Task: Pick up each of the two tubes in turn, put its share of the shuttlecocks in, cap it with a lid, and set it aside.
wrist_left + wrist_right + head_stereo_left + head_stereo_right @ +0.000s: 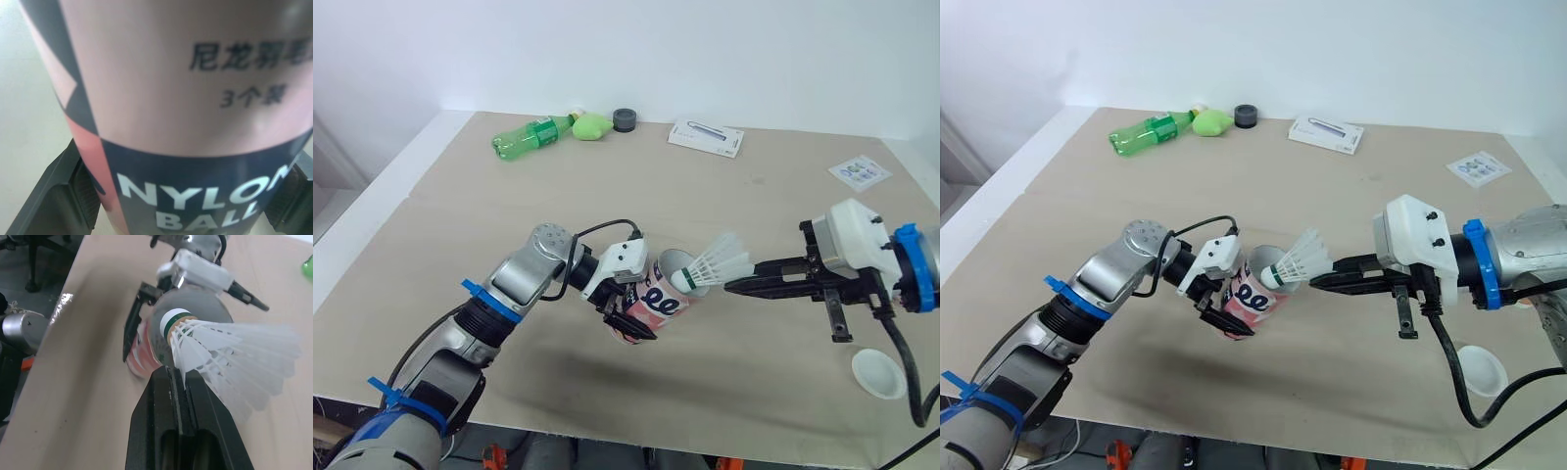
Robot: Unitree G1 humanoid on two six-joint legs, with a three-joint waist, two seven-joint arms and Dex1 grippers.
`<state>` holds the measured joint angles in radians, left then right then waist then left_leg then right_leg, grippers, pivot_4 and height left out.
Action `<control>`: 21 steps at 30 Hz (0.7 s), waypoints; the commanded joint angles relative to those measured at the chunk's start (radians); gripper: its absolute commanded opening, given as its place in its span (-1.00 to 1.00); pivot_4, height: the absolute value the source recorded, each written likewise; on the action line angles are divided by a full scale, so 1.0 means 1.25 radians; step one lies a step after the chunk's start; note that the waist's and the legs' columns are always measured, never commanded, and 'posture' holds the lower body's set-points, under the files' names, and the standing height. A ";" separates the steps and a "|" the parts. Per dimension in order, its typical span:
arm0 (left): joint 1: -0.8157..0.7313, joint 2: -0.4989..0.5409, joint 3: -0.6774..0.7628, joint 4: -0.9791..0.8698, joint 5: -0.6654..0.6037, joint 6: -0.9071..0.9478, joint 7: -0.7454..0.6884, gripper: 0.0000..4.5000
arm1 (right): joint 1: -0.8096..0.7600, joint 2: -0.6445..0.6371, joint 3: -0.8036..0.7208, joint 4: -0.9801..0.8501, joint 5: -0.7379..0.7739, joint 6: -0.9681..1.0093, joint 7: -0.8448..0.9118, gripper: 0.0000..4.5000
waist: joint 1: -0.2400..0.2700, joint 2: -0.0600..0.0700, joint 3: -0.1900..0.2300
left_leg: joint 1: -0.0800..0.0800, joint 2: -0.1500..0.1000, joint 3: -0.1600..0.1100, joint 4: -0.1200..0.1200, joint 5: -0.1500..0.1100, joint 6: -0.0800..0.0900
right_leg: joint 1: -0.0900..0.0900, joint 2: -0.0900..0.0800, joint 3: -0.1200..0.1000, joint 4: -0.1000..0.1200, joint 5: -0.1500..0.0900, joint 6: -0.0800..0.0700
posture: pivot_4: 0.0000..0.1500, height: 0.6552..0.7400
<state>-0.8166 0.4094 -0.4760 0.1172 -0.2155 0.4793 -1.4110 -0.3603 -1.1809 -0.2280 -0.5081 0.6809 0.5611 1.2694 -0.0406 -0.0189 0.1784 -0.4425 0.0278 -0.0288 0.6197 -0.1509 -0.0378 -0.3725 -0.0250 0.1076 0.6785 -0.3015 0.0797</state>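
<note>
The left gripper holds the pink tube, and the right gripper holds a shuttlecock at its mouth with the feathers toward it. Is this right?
Not quite. The right gripper holds the shuttlecock with its cork end toward the pink tube; the feathers point away, as the right wrist view shows. The left gripper does hold the tube.

Head eyes overlook table (607, 196); wrist cameras closely face the tube (171, 98).
</note>
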 commanded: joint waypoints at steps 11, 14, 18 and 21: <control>-0.005 -0.005 -0.007 0.007 0.016 0.002 0.009 0.66 | -0.117 0.034 0.118 0.011 -0.016 -0.035 0.041 -0.98 | 0.000 0.000 0.000 | 0.000 0.000 -0.001 0.000 0.000 0.000 | 0.000 0.000 0.000 0.000 0.000 0.000 | 1.00 0.75; -0.006 -0.008 -0.006 0.009 0.016 0.001 0.011 0.66 | -0.160 0.058 0.171 0.031 -0.040 -0.031 0.042 -0.85 | 0.000 0.000 0.000 | 0.000 0.000 0.000 0.000 0.000 0.000 | 0.000 0.000 0.000 0.000 0.000 0.000 | 1.00 0.75; -0.007 -0.009 -0.007 0.008 0.016 0.001 0.009 0.66 | -0.202 0.084 0.211 0.053 -0.048 -0.019 0.053 -0.34 | 0.000 0.000 0.000 | 0.000 0.000 0.000 0.000 0.000 0.000 | 0.000 0.000 0.000 0.000 0.000 0.000 | 1.00 0.75; -0.010 -0.008 -0.005 0.011 0.018 -0.001 0.006 0.66 | -0.217 0.094 0.218 0.062 -0.055 -0.014 0.051 0.25 | 0.002 0.000 0.000 | 0.000 0.000 -0.001 0.000 0.000 0.000 | 0.000 0.000 -0.001 0.000 0.000 0.000 | 1.00 0.75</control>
<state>-0.8199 0.4016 -0.4761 0.1227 -0.2087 0.4771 -1.4194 -0.6157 -1.0651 0.0399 -0.4227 0.6132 0.5409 1.3216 -0.0381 -0.0188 0.1784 -0.4427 0.0278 -0.0297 0.6197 -0.1509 -0.0378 -0.3724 -0.0249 0.1067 0.6786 -0.3014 0.0792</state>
